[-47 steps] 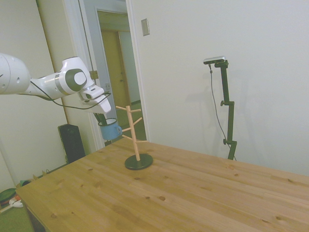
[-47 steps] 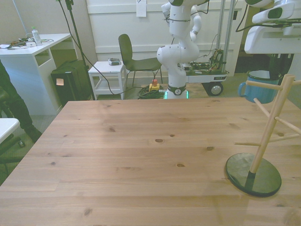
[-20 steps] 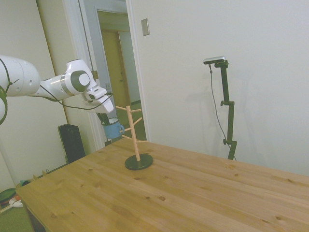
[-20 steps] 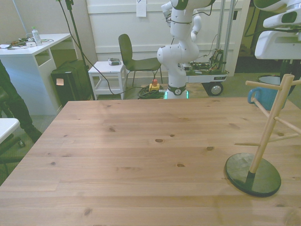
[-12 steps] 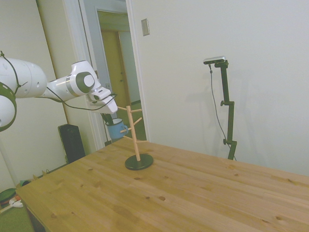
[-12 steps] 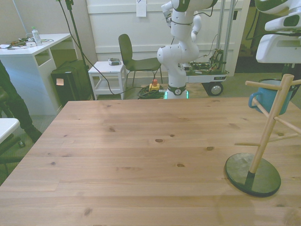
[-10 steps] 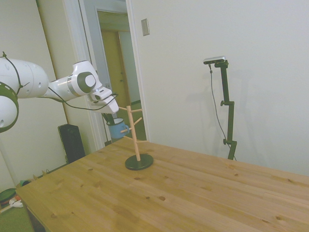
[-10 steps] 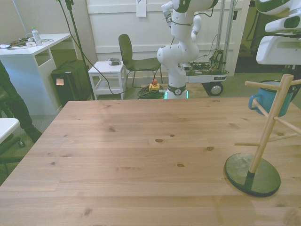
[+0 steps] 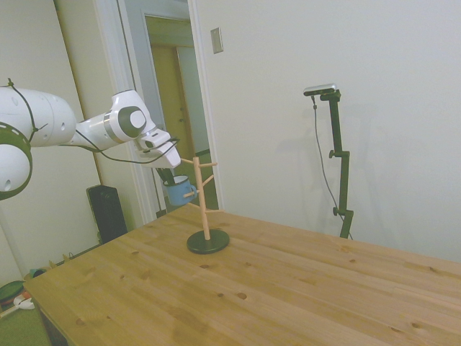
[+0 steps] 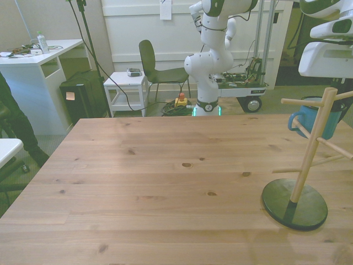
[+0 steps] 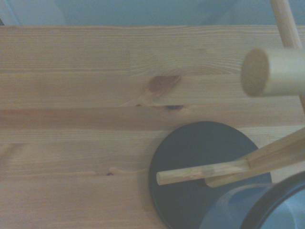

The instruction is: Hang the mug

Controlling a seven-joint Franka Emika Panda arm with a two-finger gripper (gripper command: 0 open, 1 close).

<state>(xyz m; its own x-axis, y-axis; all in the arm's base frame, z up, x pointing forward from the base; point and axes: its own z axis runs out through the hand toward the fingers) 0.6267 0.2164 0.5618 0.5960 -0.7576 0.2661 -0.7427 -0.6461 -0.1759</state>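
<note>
We carry the mug (image 9: 175,192) in the air beside the mug tree (image 9: 205,209), our landmark here, and it is not yet hung on any peg. In the side view the gripper (image 9: 171,179) comes down onto the mug from above, and the mug hangs under it; the fingers seem to be closed on its rim, though they are too small and too dark there to see exactly how they sit. The mug is on the side of the tree that faces the arm, about level with the middle pegs and well above the table (image 9: 288,288). In the front view the light-blue mug (image 10: 325,117) is behind the tree's post (image 10: 311,144), and its loop handle (image 10: 293,122) points to the front view's left, near a slanted peg. We think it is held this way so that the handle can slide over a peg tip. In the wrist view the dark round base (image 11: 205,174) lies below us, with peg ends close and the mug's dark rim (image 11: 271,205) at the edge. The next move probably needs careful alignment of handle and peg, because a push on the tree could tip it.
</note>
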